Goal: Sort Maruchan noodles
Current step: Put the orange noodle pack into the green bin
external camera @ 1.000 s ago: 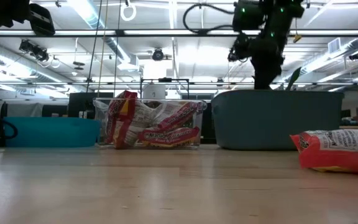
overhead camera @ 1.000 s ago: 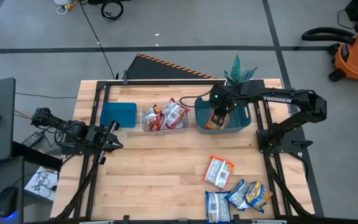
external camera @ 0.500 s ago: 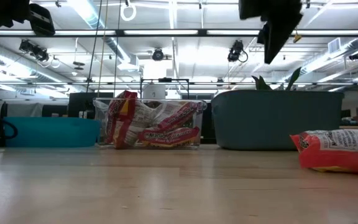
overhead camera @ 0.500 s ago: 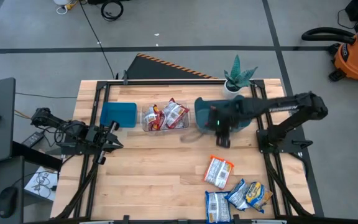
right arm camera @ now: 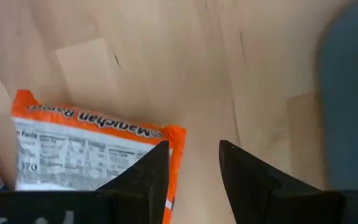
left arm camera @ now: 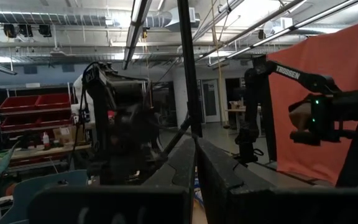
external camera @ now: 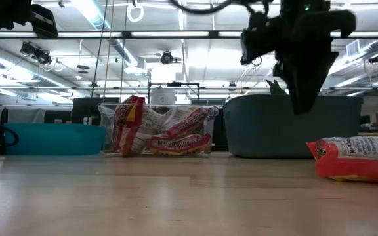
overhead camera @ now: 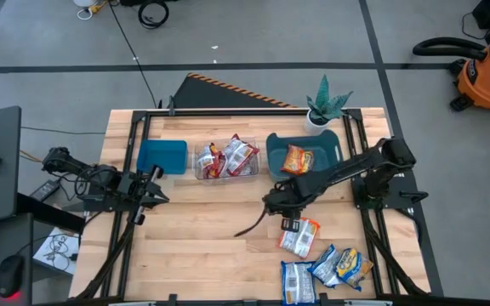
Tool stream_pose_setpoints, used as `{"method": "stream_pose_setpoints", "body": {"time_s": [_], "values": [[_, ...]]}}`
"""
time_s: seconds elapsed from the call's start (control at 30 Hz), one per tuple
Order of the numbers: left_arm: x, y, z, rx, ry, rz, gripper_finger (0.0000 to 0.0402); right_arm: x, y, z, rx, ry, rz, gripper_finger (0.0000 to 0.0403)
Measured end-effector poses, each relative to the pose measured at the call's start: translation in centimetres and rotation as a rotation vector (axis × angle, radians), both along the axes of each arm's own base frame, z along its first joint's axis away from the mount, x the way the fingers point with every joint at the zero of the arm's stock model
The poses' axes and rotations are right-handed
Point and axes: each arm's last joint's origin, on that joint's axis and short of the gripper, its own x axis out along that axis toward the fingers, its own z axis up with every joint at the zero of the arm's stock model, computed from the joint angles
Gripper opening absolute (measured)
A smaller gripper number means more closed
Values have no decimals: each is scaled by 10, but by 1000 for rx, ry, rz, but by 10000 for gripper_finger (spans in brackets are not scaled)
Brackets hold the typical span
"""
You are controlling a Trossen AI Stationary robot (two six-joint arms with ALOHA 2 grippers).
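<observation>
An orange Maruchan packet [overhead camera: 299, 236] lies flat on the table, right of centre; in the low view it is the packet [external camera: 359, 157] at the right. My right gripper [overhead camera: 287, 223] hangs open just above its far end, fingers pointing down, with the packet's corner [right arm camera: 166, 140] beside one finger and nothing touching. Another orange packet [overhead camera: 297, 159] lies in the right blue bin [overhead camera: 330, 144]. Red-and-silver packets [overhead camera: 226, 158] stand in the clear tub [external camera: 156, 131]. Blue-and-yellow packets [overhead camera: 330, 270] lie by the near edge. My left gripper [overhead camera: 154, 176] waits shut at the table's left edge.
A flat blue bin [overhead camera: 162, 156] sits left of the clear tub. A potted plant [overhead camera: 324, 102] stands behind the right blue bin. The arm frames run along the table's left and right sides. Bare wood lies in the table's middle and near-left part.
My right gripper has come up out of the right blue bin and swung toward the near edge, then down over the orange packet on the table. The orange packet in the bin has stayed there.
</observation>
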Motion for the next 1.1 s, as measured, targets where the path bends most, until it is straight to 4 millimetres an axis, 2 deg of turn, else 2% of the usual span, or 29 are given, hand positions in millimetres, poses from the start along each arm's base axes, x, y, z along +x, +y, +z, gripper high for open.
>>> {"method": "stream_pose_setpoints", "body": {"time_s": [0.17, 0.33, 0.57, 0.77, 1.1], "values": [[0, 0, 0, 0, 0, 0, 23, 9, -5, -13, 55, 21, -58, 146], [0, 0, 0, 1, 1, 0, 23, 12, -1, -29, 40, 74, -65, 146], [0, 0, 0, -5, 1, -2, 23, 8, 2, -34, 13, 134, -72, 146], [0, 0, 1, -166, 47, -65, 23, 4, 3, -39, 2, 157, -83, 146], [0, 0, 0, -186, 60, -74, 23, -3, 4, -55, 33, 157, -116, 136]]}}
